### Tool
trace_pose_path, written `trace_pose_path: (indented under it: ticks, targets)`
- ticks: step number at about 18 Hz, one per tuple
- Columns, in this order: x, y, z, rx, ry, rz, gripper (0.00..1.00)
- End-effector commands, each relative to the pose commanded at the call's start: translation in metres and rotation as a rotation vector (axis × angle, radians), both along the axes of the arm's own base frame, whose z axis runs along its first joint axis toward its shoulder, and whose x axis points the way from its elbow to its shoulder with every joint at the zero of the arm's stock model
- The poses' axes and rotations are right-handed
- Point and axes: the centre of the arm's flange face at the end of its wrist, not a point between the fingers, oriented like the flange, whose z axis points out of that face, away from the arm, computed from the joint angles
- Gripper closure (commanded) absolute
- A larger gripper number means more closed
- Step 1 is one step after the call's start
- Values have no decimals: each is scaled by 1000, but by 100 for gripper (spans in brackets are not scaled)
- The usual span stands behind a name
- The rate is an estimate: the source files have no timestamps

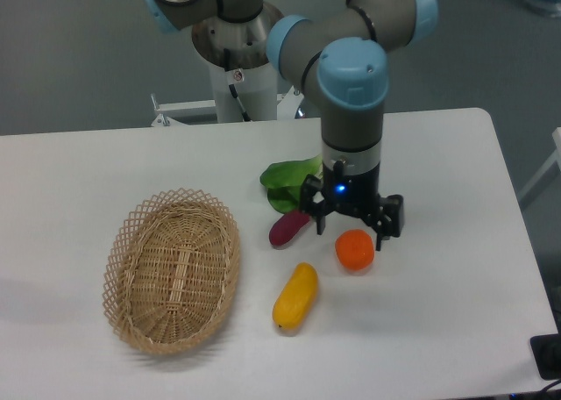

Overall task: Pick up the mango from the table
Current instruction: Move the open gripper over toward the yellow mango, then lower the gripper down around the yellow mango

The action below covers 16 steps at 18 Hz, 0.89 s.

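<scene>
We see the tool (352,222) spread wide, its two dark fingers (392,217) set apart, one on each side. It holds nothing. It hangs over the round orange fruit (355,249), which in our view sits just under the gap between the fingers; we cannot tell whether a finger touches the fruit. The left finger looks close to the purple sweet potato (288,228), and again contact is unclear from here.

Now the mango (295,296): it lies free on the white surface (456,312), toward the near edge and about midway between the side edges, just nearer us than the sweet potato and the orange fruit. It is long and smooth, yellow along most of its body, warming to orange at the end pointing toward the tool. It lies at a slant, apart from the tool.

Behind the sweet potato we spot a green leafy vegetable (289,176). Toward the left edge rests an oval wicker basket (173,268), well apart from the mango.
</scene>
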Motion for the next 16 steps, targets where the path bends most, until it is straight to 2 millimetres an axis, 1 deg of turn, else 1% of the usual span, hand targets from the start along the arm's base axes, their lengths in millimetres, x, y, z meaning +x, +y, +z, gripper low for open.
trace_pose_path:
  ticks: [2,5,7,12,15,16]
  targets:
    - [6,3,-6,4,-19,-18,0]
    - [11,11,-31,2,-75,-34,0]
    - [17,20,-41,-7,-85,-54,0]
    - [16,26,-63,-27,-109,-58,0]
    - [11,28,-65,-2,-80,-59,0]
    - [11,28,-75,-10,-91,-56,0]
